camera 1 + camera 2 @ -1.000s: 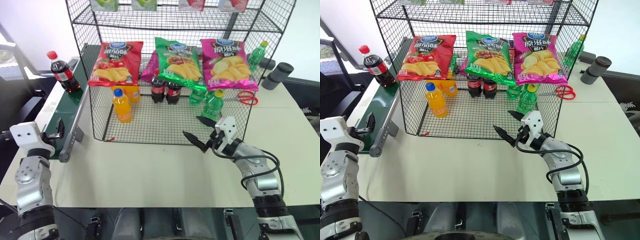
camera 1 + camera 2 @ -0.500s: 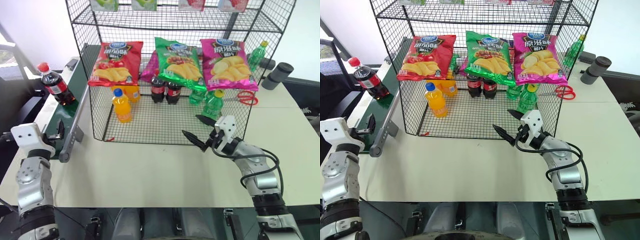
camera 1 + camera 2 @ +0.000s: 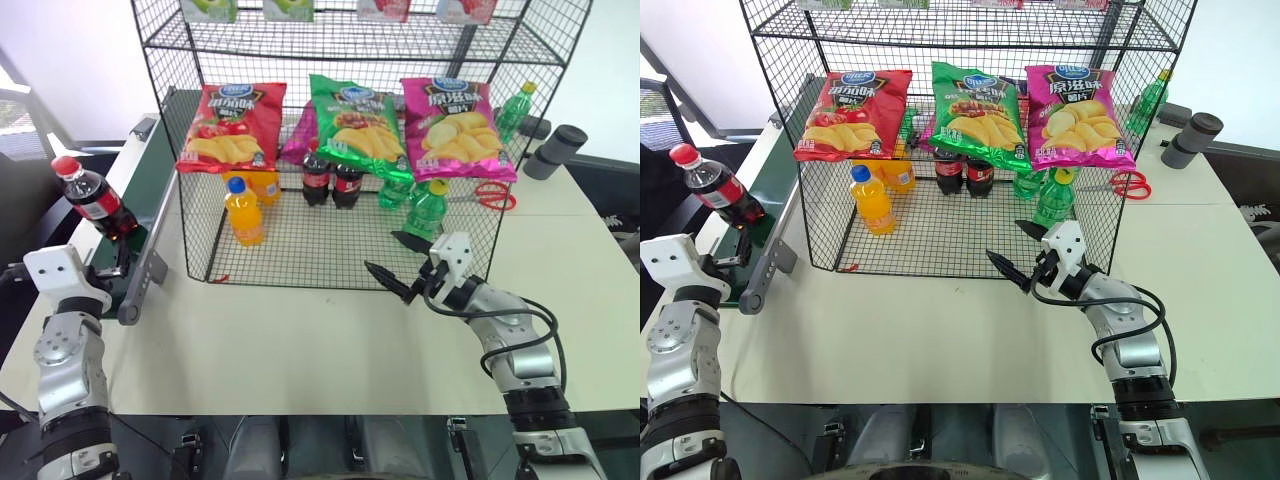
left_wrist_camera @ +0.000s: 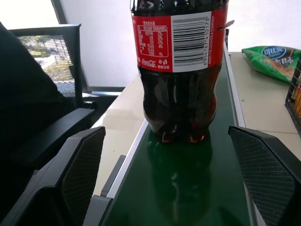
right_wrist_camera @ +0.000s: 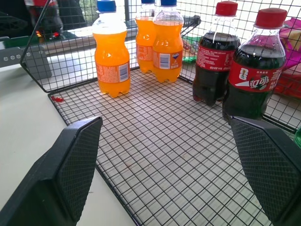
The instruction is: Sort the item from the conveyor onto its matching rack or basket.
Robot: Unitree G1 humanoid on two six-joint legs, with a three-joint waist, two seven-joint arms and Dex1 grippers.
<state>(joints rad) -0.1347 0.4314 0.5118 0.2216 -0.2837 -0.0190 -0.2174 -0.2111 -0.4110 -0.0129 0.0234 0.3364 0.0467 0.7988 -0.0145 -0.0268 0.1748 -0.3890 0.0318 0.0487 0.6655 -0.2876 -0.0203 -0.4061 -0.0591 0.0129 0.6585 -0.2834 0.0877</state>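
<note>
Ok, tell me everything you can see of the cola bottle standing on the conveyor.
The cola bottle is small clear plastic, full of dark brown liquid, with a red cap and a red label bearing a white barcode panel. It stands upright on its lobed base on the dark green conveyor, near the belt's rounded end, outside the black wire rack. The open left gripper faces it, fingers either side and short of it; only the belt touches it.

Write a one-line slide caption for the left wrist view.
Cola bottle upright on the green conveyor, centred ahead of the open left tool.
</note>
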